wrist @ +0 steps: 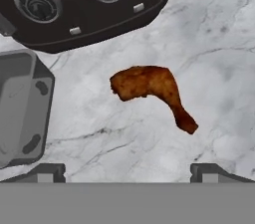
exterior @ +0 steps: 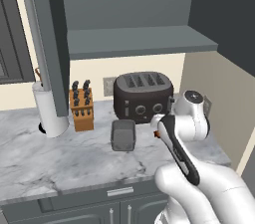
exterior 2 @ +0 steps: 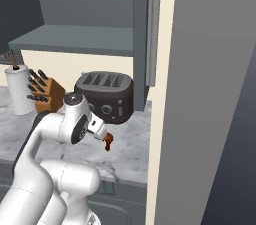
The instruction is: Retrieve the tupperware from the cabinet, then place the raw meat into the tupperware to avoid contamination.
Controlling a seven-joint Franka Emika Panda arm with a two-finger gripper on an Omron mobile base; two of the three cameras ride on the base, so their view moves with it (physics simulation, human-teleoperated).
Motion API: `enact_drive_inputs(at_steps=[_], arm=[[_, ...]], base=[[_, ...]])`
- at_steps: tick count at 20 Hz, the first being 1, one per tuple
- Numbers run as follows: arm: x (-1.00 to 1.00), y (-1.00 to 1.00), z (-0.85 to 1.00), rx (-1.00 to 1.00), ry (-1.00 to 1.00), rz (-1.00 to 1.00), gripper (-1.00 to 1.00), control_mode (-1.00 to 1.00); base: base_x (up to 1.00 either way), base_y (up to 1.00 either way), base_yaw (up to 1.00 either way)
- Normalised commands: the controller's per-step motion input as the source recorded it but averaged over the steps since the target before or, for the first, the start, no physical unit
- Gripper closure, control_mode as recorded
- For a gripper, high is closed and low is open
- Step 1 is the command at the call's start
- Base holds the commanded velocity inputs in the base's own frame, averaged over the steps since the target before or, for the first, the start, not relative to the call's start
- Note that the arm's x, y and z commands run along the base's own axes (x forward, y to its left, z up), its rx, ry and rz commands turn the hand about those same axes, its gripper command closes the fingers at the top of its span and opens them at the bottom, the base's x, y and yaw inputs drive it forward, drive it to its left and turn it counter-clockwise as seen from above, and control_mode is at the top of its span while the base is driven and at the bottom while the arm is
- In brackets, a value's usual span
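The tupperware (exterior: 123, 135) is already set on the marble counter (exterior: 60, 158), just in front of the black toaster (exterior: 143, 96), with the cabinet (exterior: 139, 41) standing open above and its shelf bare; the retrieval is therefore judged to be done, and the step in hand is taken to be the pickup of the raw meat (wrist: 149, 91). The meat is seen lying flat on the counter in the hand view, beside the tupperware (wrist: 22, 106) and apart from it, with the toaster (wrist: 84, 4) beyond; its thick end is turned toward the container and its thin shank end away. The gripper (wrist: 127, 172) is held above the meat with its jaws spread wide and nothing between them; the two fingertips (wrist: 47, 172) are seen well to either side of the piece. A straight descent is judged to be called for next, so that the fingers are brought down around the thick part of the drumstick before closing; after that a lift and a short carry to the open container would be needed, with the release made over its middle.
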Motion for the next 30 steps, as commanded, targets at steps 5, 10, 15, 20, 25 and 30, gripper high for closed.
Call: enact_drive_inputs(at_steps=[5, 10, 15, 20, 25, 30], arm=[[0.00, -0.34, 0.00, -0.01, 0.02, 0.01, -1.00, -1.00], [0.00, -0.24, -0.03, -0.02, 0.01, 0.05, -1.00, -1.00], [0.05, -0.13, -0.11, -0.03, 0.00, 0.07, -1.00, -1.00], [0.12, -0.07, -0.15, -0.04, 0.00, 0.09, -1.00, -1.00], [0.18, -0.04, -0.17, -0.05, 0.00, 0.10, -1.00, -1.00], [0.19, 0.00, -0.30, -0.09, 0.00, 0.09, -1.00, -1.00]], base=[[0.00, 0.00, 0.00], [0.00, 0.00, 0.00], [0.00, 0.00, 0.00], [0.00, 0.00, 0.00], [0.00, 0.00, 0.00], [0.00, 0.00, 0.00]])
